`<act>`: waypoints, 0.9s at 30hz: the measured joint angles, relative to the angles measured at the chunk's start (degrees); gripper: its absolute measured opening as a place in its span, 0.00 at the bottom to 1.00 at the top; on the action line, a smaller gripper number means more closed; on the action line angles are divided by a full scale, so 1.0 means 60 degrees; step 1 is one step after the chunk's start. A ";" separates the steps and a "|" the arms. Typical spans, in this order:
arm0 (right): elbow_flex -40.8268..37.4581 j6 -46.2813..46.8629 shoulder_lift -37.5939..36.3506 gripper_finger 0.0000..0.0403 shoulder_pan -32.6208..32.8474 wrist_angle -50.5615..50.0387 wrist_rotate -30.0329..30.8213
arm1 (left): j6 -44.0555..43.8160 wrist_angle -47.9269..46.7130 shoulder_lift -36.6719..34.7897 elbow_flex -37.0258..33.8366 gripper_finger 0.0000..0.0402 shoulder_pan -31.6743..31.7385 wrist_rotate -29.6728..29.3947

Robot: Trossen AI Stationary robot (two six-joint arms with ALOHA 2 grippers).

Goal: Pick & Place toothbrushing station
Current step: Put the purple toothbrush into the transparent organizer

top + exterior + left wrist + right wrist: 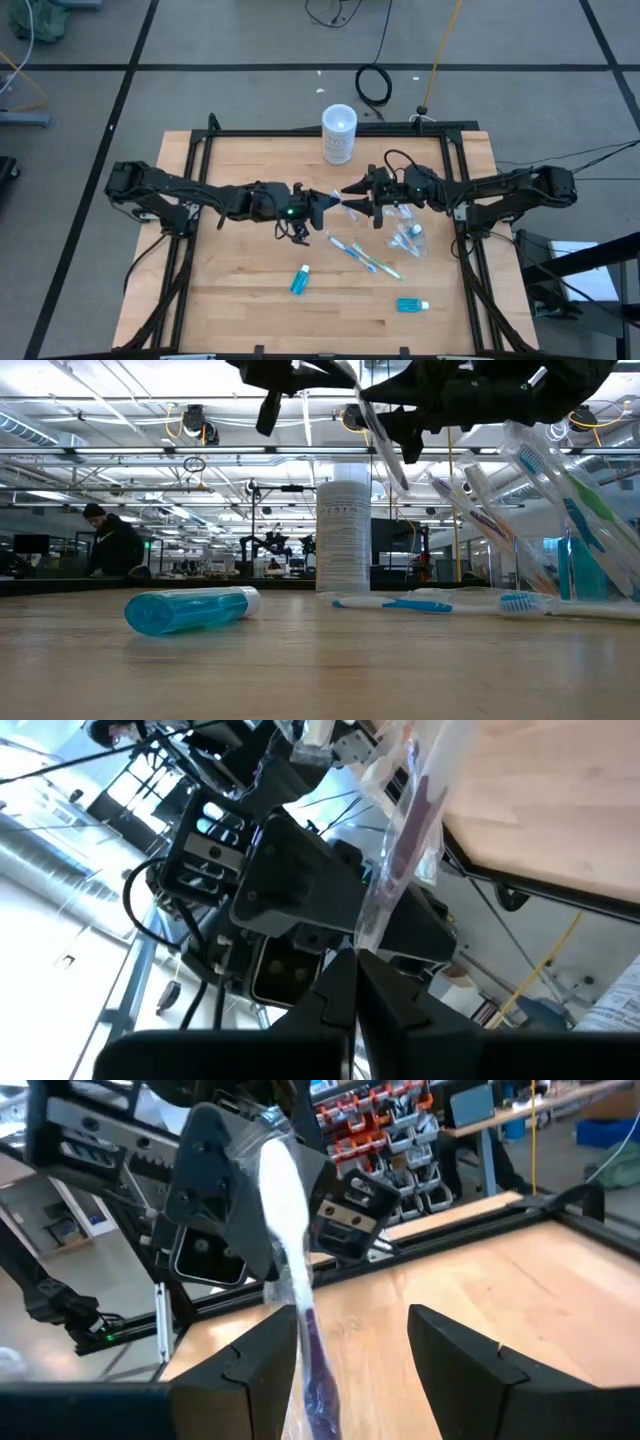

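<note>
Toothbrush held up: a wrapped toothbrush [352, 206] hangs in the air between the two grippers, above the middle of the tabletop [240, 290].
High view: left gripper [328, 204] and right gripper [362, 198] meet nose to nose; loose toothbrushes [362, 256] lie just in front of them, more stand in the clear cup [408, 240] under the right arm, two teal tubes [300, 280] rest nearer the front edge, and the white-lidded container [339, 133] stands at the back.
Low view: both grippers hang overhead with the held toothbrush slanting down; a teal tube and a flat toothbrush [420, 604] lie on the wood, and the cup's brushes lean at the right.
Left wrist view: left gripper is pinched narrow on the end of the wrapped toothbrush [400, 850]; the right gripper's body fills the space beyond.
Right wrist view: right gripper [355, 1345] stands wide, one of its fingers [262, 1342] beside the wrapper, the other clear, so it holds nothing yet.
Step in hand: probably a handover.
Doing it well: centre the brush between the right fingers, close firmly, and release the left only once that grip is sure.
</note>
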 joint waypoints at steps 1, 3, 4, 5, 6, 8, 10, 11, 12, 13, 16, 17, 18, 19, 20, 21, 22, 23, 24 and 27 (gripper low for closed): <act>0.0000 -0.0117 0.0000 0.46 0.0000 0.0075 0.0001 | 0.0000 0.0040 0.0000 0.0000 0.02 0.0046 0.0059; 0.0000 -0.0359 0.0000 0.43 -0.0002 0.0138 -0.0002 | -0.0022 0.0055 0.0000 0.0000 0.02 0.0112 0.0167; 0.0000 -0.0432 0.0000 0.41 -0.0004 0.0151 -0.0002 | -0.0042 0.0050 0.0000 0.0000 0.01 0.0140 0.0199; -0.0004 -0.0488 0.0000 0.39 -0.0002 0.0175 -0.0003 | -0.0098 0.0052 0.0000 0.0000 0.01 0.0155 0.0212; -0.0004 -0.0564 0.0000 0.36 0.0000 0.0222 -0.0011 | -0.0165 0.0087 0.0000 0.0000 0.01 0.0157 0.0212; -0.0004 -0.0767 0.0000 0.30 0.0000 0.0281 -0.0047 | -0.0358 0.0115 0.0000 0.0000 0.02 0.0204 0.0214; -0.0004 -0.0951 0.0000 0.24 -0.0003 0.0312 -0.0273 | -0.0787 0.0096 0.0000 0.0000 0.04 0.0218 0.0214; -0.0007 -0.0987 0.0000 0.20 -0.0004 0.0373 -0.0423 | -0.0986 0.0072 0.0000 0.0000 0.04 0.0246 0.0217; -0.0007 -0.1025 0.0000 0.16 -0.0004 0.0450 -0.0528 | -0.1161 0.0058 0.0000 0.0000 0.05 0.0256 0.0228; -0.0007 -0.1062 0.0000 0.13 -0.0002 0.0468 -0.0531 | -0.1292 0.0038 0.0000 0.0000 0.06 0.0254 0.0228; -0.0007 -0.1080 0.0003 0.04 -0.0065 0.0419 -0.0526 | -0.1617 0.0036 0.0000 0.0000 0.06 0.0234 0.0243; -0.0007 -0.1080 0.0002 0.03 -0.0097 0.0390 -0.0530 | -0.1841 0.0065 0.0000 0.0000 0.06 0.0212 0.0246; -0.0007 -0.1080 0.0000 0.03 -0.0129 0.0378 -0.0536 | -0.2124 0.0098 0.0000 0.0000 0.06 0.0201 0.0300; -0.0007 -0.1080 0.0000 0.04 -0.0154 0.0352 -0.0549 | -0.2421 0.0107 0.0000 0.0000 0.06 0.0199 0.0356; -0.0007 -0.1080 0.0000 0.05 -0.0174 0.0336 -0.0567 | -0.2684 0.0103 0.0000 0.0000 0.06 0.0199 0.0367; -0.0007 -0.1080 0.0000 0.05 -0.0178 0.0331 -0.0571 | -0.2888 0.0104 0.0000 0.0000 0.06 0.0199 0.0367; -0.0007 -0.1080 0.0000 0.05 -0.0182 0.0341 -0.0565 | -0.3098 0.0105 0.0000 0.0000 0.06 0.0199 0.0365; -0.0007 -0.1080 0.0000 0.05 -0.0182 0.0362 -0.0556 | -0.3357 0.0114 0.0000 0.0000 0.06 0.0199 0.0365; -0.0007 -0.1080 0.0000 0.04 -0.0182 0.0371 -0.0553 | -0.3656 0.0115 0.0000 0.0000 0.06 0.0199 0.0367; -0.0007 -0.1144 0.0000 0.02 -0.0182 0.0368 -0.0551 | -0.4735 0.0097 0.0000 0.0000 0.06 0.0195 0.0370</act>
